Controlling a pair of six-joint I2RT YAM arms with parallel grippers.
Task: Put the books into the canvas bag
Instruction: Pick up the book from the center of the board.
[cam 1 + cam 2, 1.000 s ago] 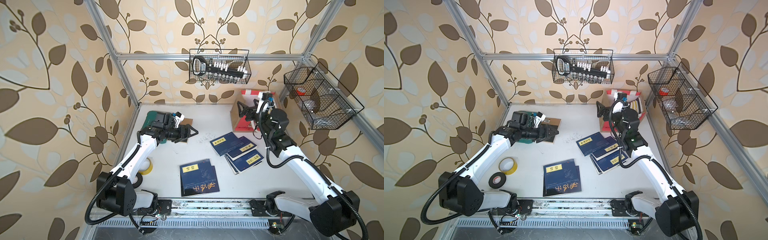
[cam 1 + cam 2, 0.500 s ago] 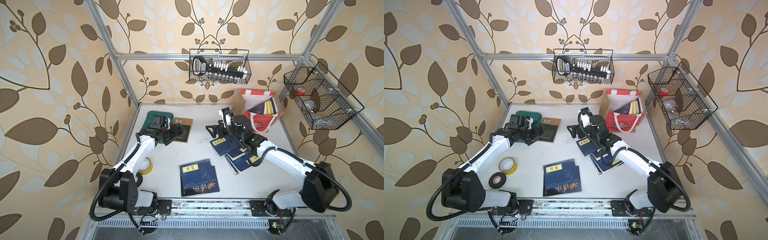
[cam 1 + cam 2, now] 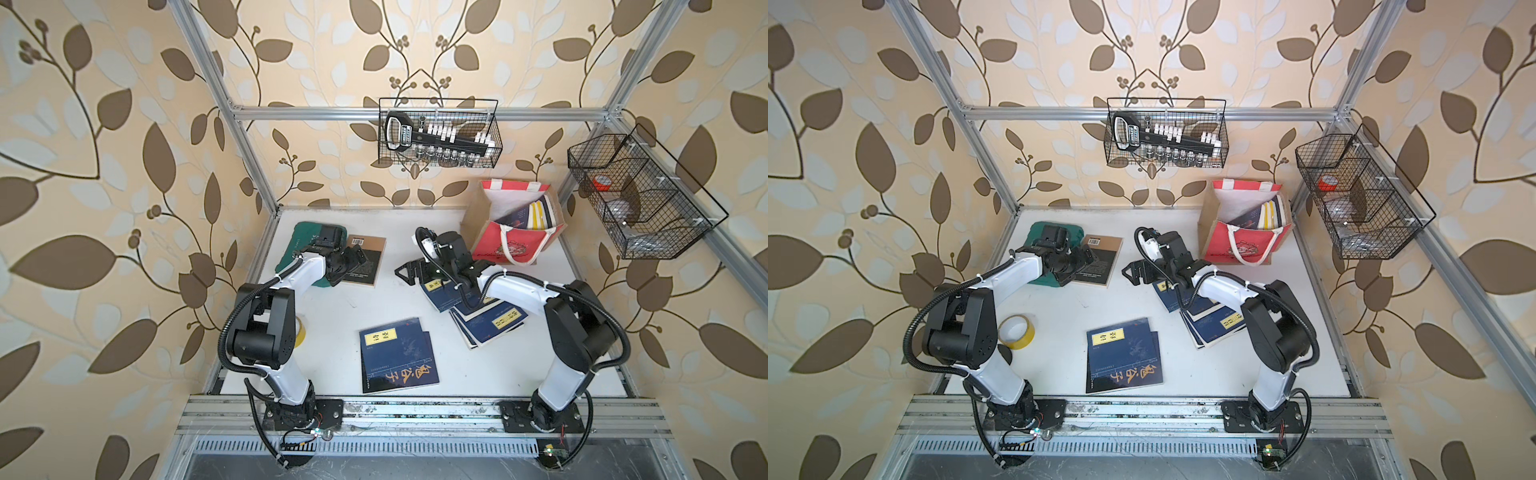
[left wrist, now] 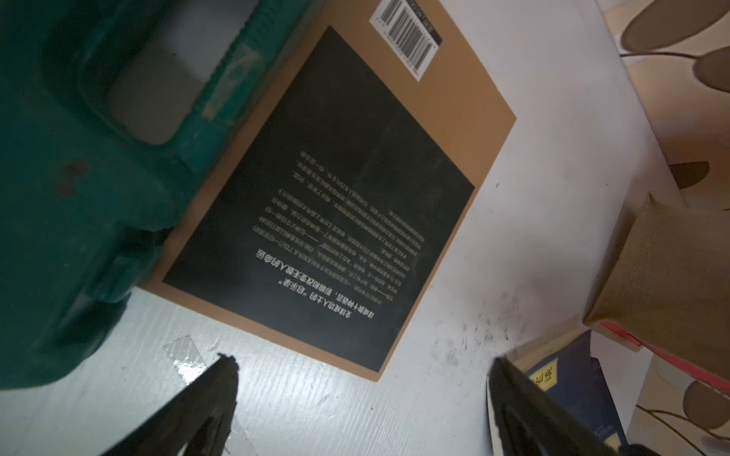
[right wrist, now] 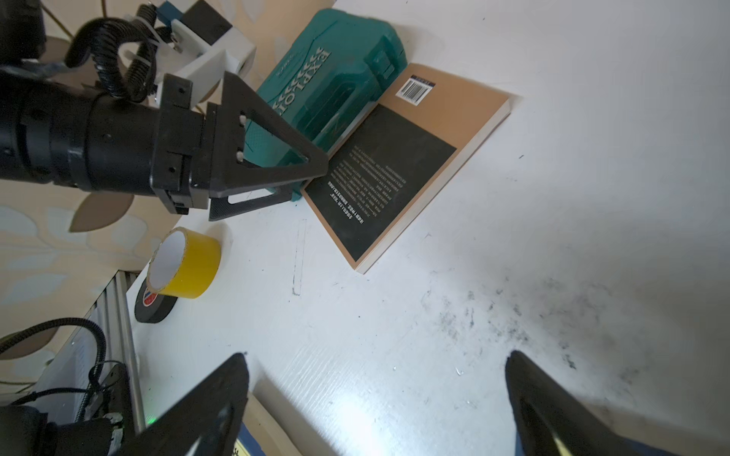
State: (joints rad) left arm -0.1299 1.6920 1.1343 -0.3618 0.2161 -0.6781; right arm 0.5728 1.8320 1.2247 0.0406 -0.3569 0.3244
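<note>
In both top views, the green tool case lies at the upper left of the tabletop. A brown-and-black book (back cover up, barcode showing) sits against it. The left gripper hangs at that book's edge, jaws spread, holding nothing. At lower centre two navy books lie stacked. Further right, the right gripper is likewise wide open and empty, at the far end of a fanned pile of navy paperbacks; whether it touches them is hard to tell. At the upper right stands the canvas bag, with several books upright inside.
</note>
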